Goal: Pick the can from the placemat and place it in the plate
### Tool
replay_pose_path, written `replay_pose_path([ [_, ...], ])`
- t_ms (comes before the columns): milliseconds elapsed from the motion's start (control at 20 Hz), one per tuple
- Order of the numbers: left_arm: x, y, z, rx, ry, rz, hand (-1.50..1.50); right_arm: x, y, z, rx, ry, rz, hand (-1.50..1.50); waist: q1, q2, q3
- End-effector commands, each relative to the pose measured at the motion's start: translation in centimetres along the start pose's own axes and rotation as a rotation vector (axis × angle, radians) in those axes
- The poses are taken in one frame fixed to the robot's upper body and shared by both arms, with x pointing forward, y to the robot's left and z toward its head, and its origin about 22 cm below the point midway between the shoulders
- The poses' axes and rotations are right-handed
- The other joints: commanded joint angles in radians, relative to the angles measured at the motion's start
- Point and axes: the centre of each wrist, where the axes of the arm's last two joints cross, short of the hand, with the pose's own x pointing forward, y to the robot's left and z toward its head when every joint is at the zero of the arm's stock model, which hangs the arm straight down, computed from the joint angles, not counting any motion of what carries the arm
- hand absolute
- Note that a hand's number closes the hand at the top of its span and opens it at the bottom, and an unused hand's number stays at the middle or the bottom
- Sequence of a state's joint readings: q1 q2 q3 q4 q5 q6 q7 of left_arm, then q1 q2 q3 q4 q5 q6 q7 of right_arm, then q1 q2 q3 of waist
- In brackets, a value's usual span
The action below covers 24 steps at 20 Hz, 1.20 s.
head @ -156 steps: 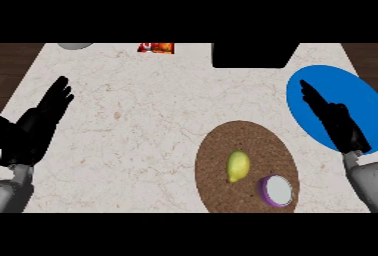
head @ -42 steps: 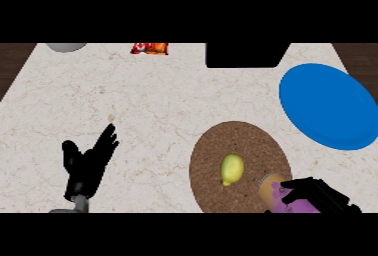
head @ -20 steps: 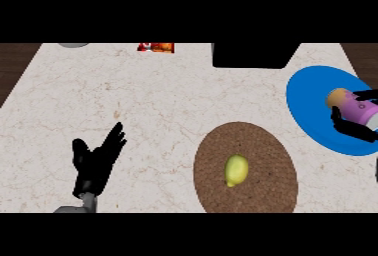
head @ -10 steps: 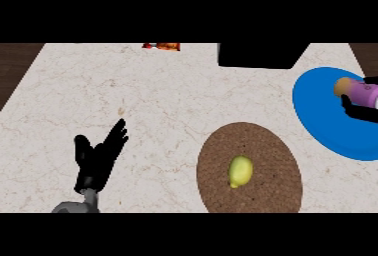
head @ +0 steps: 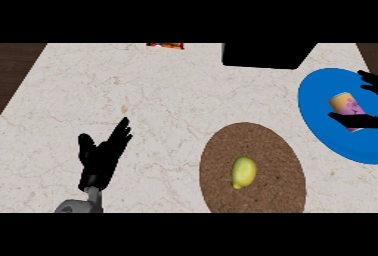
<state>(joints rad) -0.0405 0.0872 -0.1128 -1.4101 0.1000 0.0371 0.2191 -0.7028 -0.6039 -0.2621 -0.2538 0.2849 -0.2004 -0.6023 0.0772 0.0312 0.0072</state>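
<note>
Shifted a little lower over the plate since half a second ago: orange-and-purple cylindrical can [head: 345,106], together with the black right hand [head: 357,120] around it. Now over the right part of the round blue plate [head: 321,132], well off the placemat. Resting on the plate's surface or just above it: cannot tell. Right hand mostly cut off by the view's right edge. Thumb laid across the can's lower end, fingers [head: 368,80] clear of its upper end, so open round the can.

Black left hand [head: 102,156] unchanged in place at the lower left of the pale marbled counter [head: 155,95]. Fingers straight and slightly spread, pointing up and to the right, holding nothing.

Round brown woven placemat [head: 258,142] just beside the plate, on its left. Yellow lemon [head: 244,172] lying near the placemat's middle.

Black rectangular block [head: 264,55] at the counter's far edge, above the plate's left side. Red-orange packet [head: 164,45] partly in view at the same far edge, left of the block.
</note>
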Motion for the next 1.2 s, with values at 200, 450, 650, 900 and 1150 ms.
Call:
replay_pose_path([
  [200,0.1,-0.5,-0.5,0.019,-0.003,-0.006,0.00,-0.1,-0.8,-0.3,-0.124,-0.113,-0.323,-1.50,-0.019,0.003,0.003],
  [450,0.0,2.7,0.3,0.038,0.000,-0.001,0.00,-2.5,-4.5,1.4,-0.152,-0.054,-0.418,-1.50,-0.022,-0.003,0.001],
  [650,-1.8,0.2,0.4,0.014,0.029,0.007,0.00,-3.6,-6.5,2.4,-0.067,-0.061,-0.520,-1.50,-0.031,-0.005,0.000],
  [900,0.2,2.5,0.6,0.051,0.007,-0.001,0.00,-5.3,-10.2,4.4,0.071,-0.081,-0.551,-1.50,-0.034,-0.009,0.001],
  [1150,-1.1,0.7,-0.3,0.051,0.016,0.004,0.00,-7.5,-10.6,7.3,0.168,-0.101,-0.509,-1.50,-0.052,-0.011,0.000],
])
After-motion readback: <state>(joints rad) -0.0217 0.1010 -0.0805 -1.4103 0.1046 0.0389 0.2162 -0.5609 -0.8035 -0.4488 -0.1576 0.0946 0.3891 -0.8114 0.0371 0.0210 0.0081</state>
